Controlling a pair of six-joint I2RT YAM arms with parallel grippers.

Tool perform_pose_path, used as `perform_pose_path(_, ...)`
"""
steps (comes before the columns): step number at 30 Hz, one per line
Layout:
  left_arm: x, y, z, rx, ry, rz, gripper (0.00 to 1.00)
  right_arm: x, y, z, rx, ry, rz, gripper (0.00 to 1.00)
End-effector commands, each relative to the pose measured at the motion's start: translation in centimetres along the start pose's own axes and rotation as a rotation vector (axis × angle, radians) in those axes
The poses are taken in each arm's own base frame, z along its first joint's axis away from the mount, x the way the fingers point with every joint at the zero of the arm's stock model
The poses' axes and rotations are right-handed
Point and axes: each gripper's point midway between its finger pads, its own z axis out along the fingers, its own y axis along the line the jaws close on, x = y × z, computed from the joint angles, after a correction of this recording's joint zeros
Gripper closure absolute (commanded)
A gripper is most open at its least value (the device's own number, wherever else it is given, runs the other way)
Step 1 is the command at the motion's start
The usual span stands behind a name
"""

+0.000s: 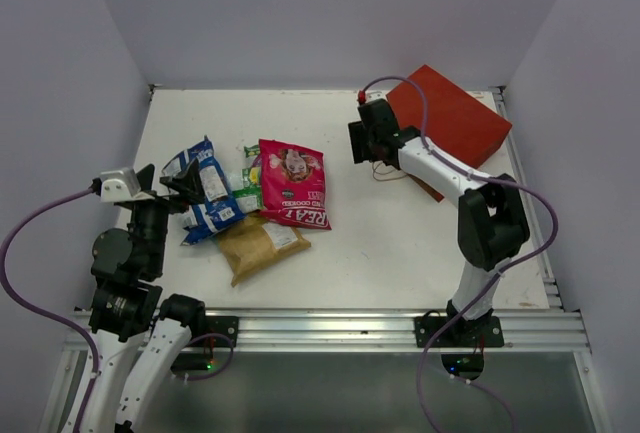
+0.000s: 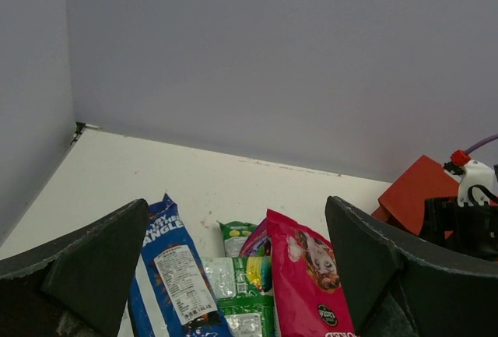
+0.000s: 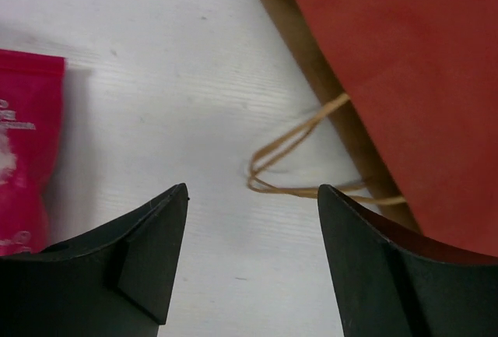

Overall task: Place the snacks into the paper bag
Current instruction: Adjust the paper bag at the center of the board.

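Lying on its side at the far right corner of the white surface (image 1: 400,243), the paper bag (image 1: 452,118) shows a red-brown face upward. Its mouth is turned toward the middle of the surface, and its thin twine handles (image 3: 299,158) spill out flat in loose loops. The snacks sit well apart from it, bunched together on the left half of the surface, none of them in the bag. The large pink packet (image 1: 293,183) lies on the right of the bunch, nearest the bag. The blue-and-white packets (image 1: 205,178) overlap on the left. Small green packets (image 1: 250,191) are wedged between the blue and the pink, and the tan-brown packet (image 1: 262,243) lies nearest the arms, touching the pink one's near edge.

The left fingers (image 2: 93,267) are spread wide and hold nothing. They are raised high at the left edge of the bunch, well above the blue-and-white packets; they do not touch them. In the left wrist view the blue, green and pink packets all show in the gap between them.

The right fingers (image 3: 389,267) stand apart and also hold nothing. They hang over the surface just beside the bag's mouth, and in the right wrist view the handle loops lie on the surface in the gap between them, with the pink packet's edge at the far left.
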Motion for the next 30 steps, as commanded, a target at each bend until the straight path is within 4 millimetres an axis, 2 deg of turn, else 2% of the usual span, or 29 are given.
perform_pose_path(1, -1.1, -0.2, 0.0, 0.009, -0.050, -0.004, 0.00, -0.8, -6.6, -3.4, 0.294, -0.036, -0.175, 0.27)
perform_pose_path(5, -1.0, -0.2, 0.0, 0.010, -0.048, -0.005, 0.00, -0.4, -9.9, -4.4, 0.456, 0.009, -0.367, 0.22)
perform_pose_path(11, -0.9, -0.3, 0.0, 0.011, -0.046, -0.004, 0.00, 0.7, -12.4, -4.3, 0.592, 0.083, -0.569, 0.20)
perform_pose_path(22, -0.5, -0.4, 0.2, 0.014, -0.031, -0.002, 0.00, 3.5, -13.3, -1.3, 0.659, 0.163, -0.756, 0.19)
perform_pose_path(30, -0.5, -0.4, 0.2, 0.014, -0.031, -0.001, 0.00, 2.5, -13.8, 0.9, 0.785, 0.089, -0.790, 0.20)
